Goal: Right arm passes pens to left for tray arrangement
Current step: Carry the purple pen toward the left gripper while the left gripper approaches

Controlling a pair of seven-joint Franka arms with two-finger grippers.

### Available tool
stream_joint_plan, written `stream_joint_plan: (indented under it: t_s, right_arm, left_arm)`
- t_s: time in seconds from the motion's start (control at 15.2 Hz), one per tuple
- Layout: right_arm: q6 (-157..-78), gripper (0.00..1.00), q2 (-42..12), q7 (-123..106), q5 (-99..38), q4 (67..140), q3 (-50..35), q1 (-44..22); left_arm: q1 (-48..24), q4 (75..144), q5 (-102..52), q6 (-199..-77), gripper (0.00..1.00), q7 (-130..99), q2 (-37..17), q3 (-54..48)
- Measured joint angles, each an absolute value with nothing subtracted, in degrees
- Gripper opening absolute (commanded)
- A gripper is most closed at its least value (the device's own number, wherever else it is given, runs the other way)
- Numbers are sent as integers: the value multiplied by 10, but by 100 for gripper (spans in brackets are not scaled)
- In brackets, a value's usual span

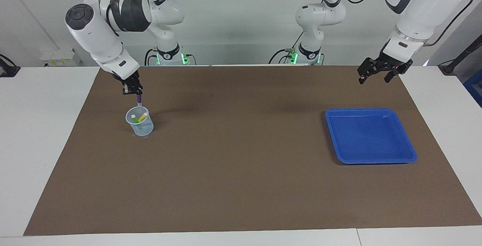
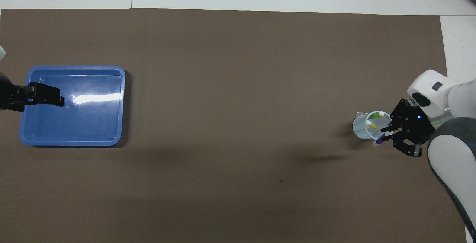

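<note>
Above the cup, right tool grips purple pen

White jointed arms, black cables, black fingers

The mat over the table is plain flat brown, no pattern; the table around it is white; the tray is bright blue with a pale glare across its floor; the cup is see-through pale blue; the pen in the right gripper is purple; the two pens in the cup are light green and yellow, both whitish-ended; both grippers are black, the left gripper too; the arms are white with dark grey patches.
</note>
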State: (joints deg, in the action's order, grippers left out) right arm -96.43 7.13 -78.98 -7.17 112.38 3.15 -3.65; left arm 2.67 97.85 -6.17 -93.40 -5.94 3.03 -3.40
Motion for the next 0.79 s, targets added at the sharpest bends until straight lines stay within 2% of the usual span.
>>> stream_joint_plan:
  t_s: [0.46, 0.79]
  right_arm:
    - [-941, 0, 71, -328, -227, 1091, 4, -51]
    - [-1048, 0, 70, -4, -314, 1102, 3, -102]
  left_arm:
    - [27, 1001, -247, -913, 100, -409, 40, -34]
    - [26, 1070, -364, -978, 100, -611, 69, -38]
